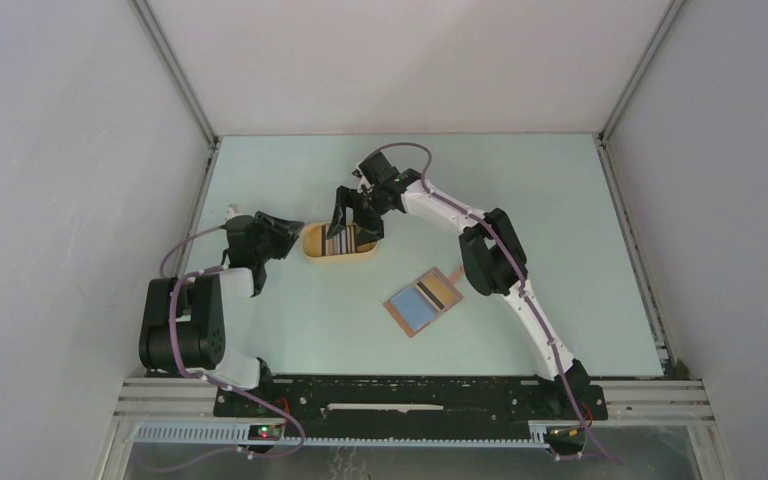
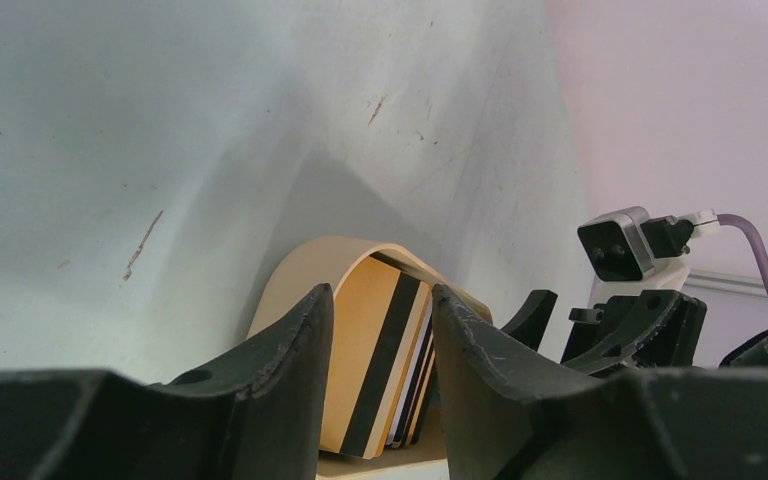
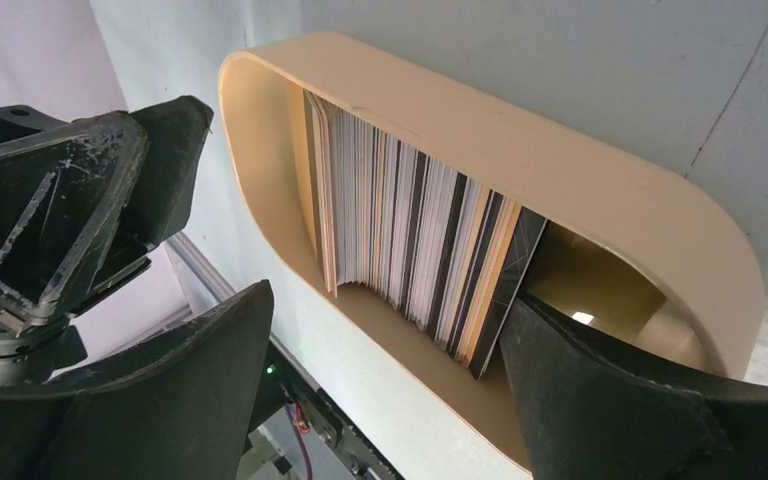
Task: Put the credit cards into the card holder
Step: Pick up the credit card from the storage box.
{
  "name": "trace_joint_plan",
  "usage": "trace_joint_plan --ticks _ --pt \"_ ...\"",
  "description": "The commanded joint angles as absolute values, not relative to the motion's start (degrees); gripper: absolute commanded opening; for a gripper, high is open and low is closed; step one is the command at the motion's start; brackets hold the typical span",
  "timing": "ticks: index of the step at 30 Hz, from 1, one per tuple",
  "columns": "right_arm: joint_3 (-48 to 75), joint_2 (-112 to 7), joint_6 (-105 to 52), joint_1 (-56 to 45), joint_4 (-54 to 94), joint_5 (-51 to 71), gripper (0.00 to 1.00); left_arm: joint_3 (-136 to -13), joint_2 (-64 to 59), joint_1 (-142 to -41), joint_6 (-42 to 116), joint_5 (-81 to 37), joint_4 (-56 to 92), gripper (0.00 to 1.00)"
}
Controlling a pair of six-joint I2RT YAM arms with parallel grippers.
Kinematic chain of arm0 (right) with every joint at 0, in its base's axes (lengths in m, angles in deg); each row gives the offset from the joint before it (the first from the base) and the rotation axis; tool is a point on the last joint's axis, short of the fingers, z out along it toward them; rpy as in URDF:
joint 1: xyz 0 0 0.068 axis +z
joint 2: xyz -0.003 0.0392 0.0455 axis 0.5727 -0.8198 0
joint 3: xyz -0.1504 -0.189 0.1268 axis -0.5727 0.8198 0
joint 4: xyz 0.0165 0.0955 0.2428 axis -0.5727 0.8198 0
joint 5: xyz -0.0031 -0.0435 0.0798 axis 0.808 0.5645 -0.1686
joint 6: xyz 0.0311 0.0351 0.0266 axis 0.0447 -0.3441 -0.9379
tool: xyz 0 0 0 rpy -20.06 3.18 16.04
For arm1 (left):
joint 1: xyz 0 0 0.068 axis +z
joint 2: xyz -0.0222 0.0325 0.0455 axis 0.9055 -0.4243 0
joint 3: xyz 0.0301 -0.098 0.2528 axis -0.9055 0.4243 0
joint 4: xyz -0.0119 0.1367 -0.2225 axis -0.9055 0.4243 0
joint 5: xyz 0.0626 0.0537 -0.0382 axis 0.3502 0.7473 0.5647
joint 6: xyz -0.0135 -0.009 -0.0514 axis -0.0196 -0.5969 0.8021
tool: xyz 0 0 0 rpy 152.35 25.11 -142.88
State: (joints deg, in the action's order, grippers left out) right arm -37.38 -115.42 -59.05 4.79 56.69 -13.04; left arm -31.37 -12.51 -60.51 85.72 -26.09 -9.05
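Note:
The credit cards stand on edge as a packed stack inside a yellow oval tray. My right gripper hangs over the tray, open wide. One of its fingers is inside the tray against the dark end card. Its other finger is over the cards. My left gripper is at the tray's left end, open, with an orange black-striped card showing beyond the gap. The card holder lies open and flat, to the right of the tray and nearer the arm bases.
White walls close in the table on the left, right and back. The right arm's elbow hangs just above and right of the card holder. The right gripper and its camera show at the right of the left wrist view.

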Motion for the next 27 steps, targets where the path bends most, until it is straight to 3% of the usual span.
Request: trace_joint_plan --ticks 1,6,8,27 --pt "-39.8 -115.3 -59.5 4.2 53.8 -18.6 0.89 -34.2 -12.6 -60.0 85.3 -27.4 -9.7 0.46" --pt "-39.4 -115.7 -60.2 4.0 51.8 -22.3 0.83 -34.2 -12.7 -60.0 85.2 -27.8 -10.0 0.46" --pt "-39.5 -116.3 -60.5 4.1 50.5 -24.5 0.74 -34.2 -12.8 -59.9 85.2 -28.2 -10.3 0.45" --pt "-39.8 -118.7 -61.8 3.0 47.5 -29.7 0.69 -34.3 -13.3 -59.8 85.1 -29.3 -11.3 0.45"
